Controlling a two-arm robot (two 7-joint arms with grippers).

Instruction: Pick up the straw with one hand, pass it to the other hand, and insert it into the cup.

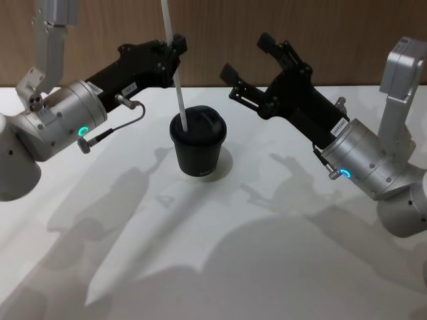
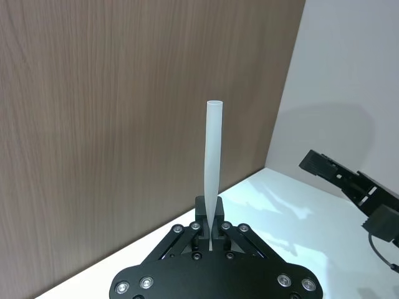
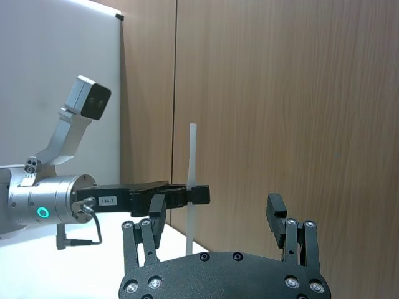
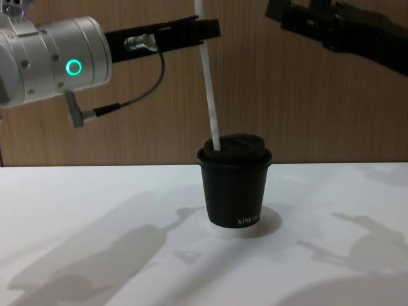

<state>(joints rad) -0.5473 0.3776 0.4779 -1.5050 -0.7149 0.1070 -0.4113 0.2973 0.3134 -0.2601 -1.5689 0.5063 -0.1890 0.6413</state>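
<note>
White straw (image 1: 175,63) is clamped between the closed jaws of the left gripper (image 1: 177,45), above the cup (image 1: 198,145). Below the jaws, the straw runs down at a slight tilt; its lower end meets the domed lid at the lid's left edge, as seen in the chest view. Above the jaws, a long length of straw stands free in front of the wood-grain wall (image 2: 124,112).

Right gripper (image 1: 250,61) hangs above and to the right of the cup with its jaws spread wide and nothing between them. It is well apart from the straw and the cup, with open air between.

Cup stands upright on the white table (image 1: 213,253), with bare surface on every side.
</note>
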